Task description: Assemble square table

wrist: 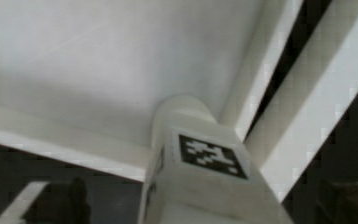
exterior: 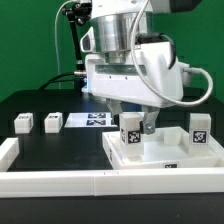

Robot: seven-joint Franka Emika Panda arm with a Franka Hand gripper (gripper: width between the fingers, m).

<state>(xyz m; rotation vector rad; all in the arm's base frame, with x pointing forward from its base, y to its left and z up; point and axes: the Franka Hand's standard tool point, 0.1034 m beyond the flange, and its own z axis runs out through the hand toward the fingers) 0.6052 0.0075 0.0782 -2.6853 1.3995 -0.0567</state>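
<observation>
The square table slab (exterior: pixel 160 155) lies rim-up at the front of the exterior view's right. One white tagged leg (exterior: pixel 199 131) stands in its near right corner. My gripper (exterior: pixel 138 125) is letting go of a second leg (exterior: pixel 130 131), which stands upright on the slab by the near left corner. In the wrist view this leg (wrist: pixel 201 152) shows its tag between my dark fingers (wrist: pixel 30 205), over the slab's flat underside (wrist: pixel 105 70) and close to its rim (wrist: pixel 274 60). Two loose legs (exterior: pixel 22 122) (exterior: pixel 52 122) lie on the table at the exterior view's left.
The marker board (exterior: pixel 92 120) lies flat behind the slab, beside the loose legs. A long white rail (exterior: pixel 60 182) runs along the front edge and up the exterior view's left side. A black stand with cables is at the back left.
</observation>
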